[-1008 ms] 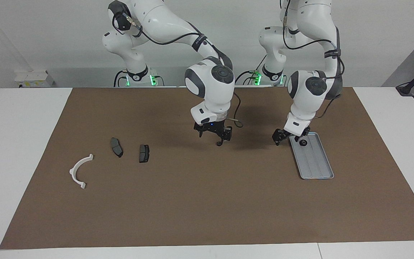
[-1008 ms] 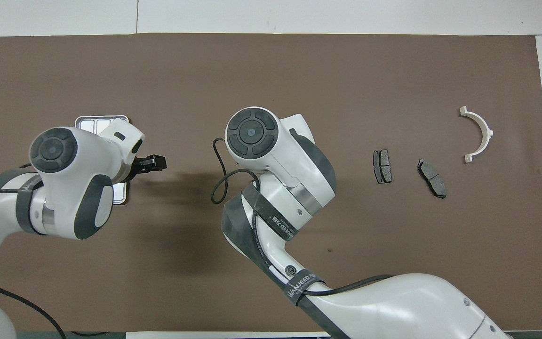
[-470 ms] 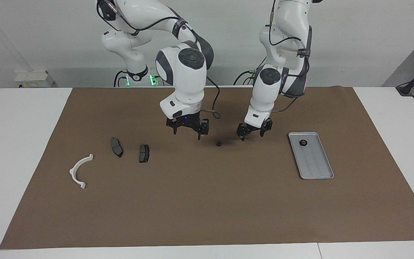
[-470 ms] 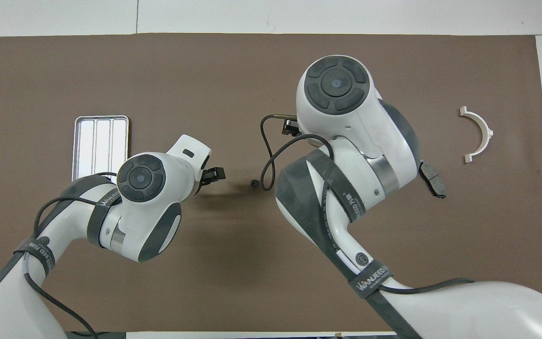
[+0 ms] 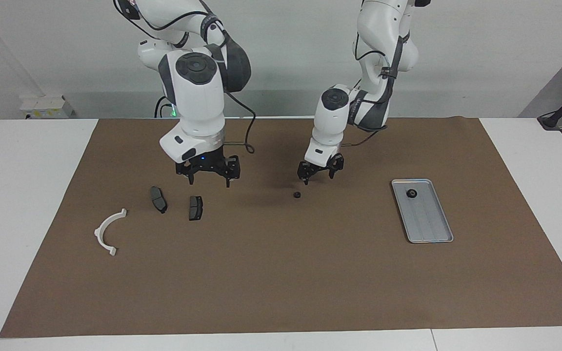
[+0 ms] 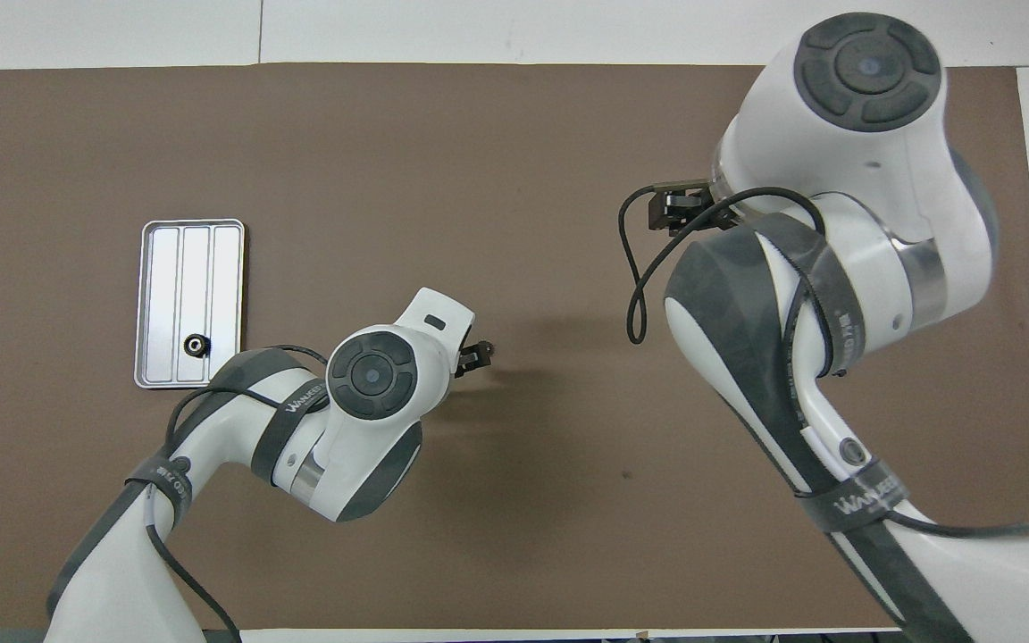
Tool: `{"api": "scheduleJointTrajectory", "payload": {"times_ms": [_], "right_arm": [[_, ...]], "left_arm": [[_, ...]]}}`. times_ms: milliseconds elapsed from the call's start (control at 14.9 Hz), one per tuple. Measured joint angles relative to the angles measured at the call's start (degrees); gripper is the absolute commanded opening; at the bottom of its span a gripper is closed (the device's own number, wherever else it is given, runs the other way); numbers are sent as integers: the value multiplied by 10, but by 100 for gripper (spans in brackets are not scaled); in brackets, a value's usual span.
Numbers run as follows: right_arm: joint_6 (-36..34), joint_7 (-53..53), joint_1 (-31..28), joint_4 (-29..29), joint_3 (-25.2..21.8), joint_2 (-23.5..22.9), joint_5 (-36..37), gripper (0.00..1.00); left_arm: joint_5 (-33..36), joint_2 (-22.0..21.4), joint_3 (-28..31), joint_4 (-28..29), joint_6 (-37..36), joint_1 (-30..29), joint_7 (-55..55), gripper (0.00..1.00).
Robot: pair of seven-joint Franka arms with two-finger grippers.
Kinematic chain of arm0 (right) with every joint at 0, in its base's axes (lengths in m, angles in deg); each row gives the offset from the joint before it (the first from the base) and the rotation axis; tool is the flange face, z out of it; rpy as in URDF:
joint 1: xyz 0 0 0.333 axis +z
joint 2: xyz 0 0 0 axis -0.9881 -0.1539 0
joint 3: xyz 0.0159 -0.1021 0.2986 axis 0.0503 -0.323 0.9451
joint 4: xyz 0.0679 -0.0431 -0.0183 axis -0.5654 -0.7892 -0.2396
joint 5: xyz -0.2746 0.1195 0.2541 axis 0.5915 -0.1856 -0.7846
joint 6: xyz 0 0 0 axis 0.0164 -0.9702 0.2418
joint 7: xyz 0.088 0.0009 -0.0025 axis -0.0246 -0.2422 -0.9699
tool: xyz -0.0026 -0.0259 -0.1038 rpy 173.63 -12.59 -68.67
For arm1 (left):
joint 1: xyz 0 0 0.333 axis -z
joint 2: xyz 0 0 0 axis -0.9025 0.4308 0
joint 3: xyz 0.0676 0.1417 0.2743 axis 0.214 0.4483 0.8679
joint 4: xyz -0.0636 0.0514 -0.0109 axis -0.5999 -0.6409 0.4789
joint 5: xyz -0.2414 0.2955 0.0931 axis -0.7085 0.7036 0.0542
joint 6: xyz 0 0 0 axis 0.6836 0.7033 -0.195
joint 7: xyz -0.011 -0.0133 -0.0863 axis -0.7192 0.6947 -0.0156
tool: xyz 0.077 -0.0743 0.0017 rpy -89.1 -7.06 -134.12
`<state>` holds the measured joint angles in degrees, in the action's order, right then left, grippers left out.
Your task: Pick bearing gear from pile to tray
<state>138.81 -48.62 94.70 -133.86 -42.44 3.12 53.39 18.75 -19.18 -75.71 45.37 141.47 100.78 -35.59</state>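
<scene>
On the brown mat [image 5: 281, 273] of the desk, toward the right arm's end, lie the white half-ring bracket [image 5: 109, 232] and two dark brake pads [image 5: 158, 199] (the right claw [image 5: 209, 179] hangs open and empty over the mat just above them). Mid-mat, one small black gear [image 5: 297, 195] lies loose under the open, empty left claw [image 5: 318, 176]. Toward the left arm's end, the tray [image 5: 430, 229] holds another gear [image 5: 411, 193] near its robot-side edge.

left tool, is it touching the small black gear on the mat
Apart. The facing view shows brown mat between the open left tool, hanging in the air, and the small black gear lying on the mat below it.
</scene>
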Motion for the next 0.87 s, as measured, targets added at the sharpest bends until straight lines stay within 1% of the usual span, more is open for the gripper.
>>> {"api": "scheduleJointTrajectory", "payload": {"times_ms": [202,403,538,874], "right_arm": [[-2,-68,-38,0,0,8,-2,100],[-2,-111,-66,0,0,11,-2,100],[-2,-122,-77,-1,0,11,-2,100],[-2,-128,-90,-1,0,11,-10,100]], "left_arm": [[0,46,1,-51,-1,10,13,97],[0,83,1,-101,-20,10,13,96],[5,94,1,-116,-25,11,13,95],[8,97,1,-119,-29,17,14,89]]}}
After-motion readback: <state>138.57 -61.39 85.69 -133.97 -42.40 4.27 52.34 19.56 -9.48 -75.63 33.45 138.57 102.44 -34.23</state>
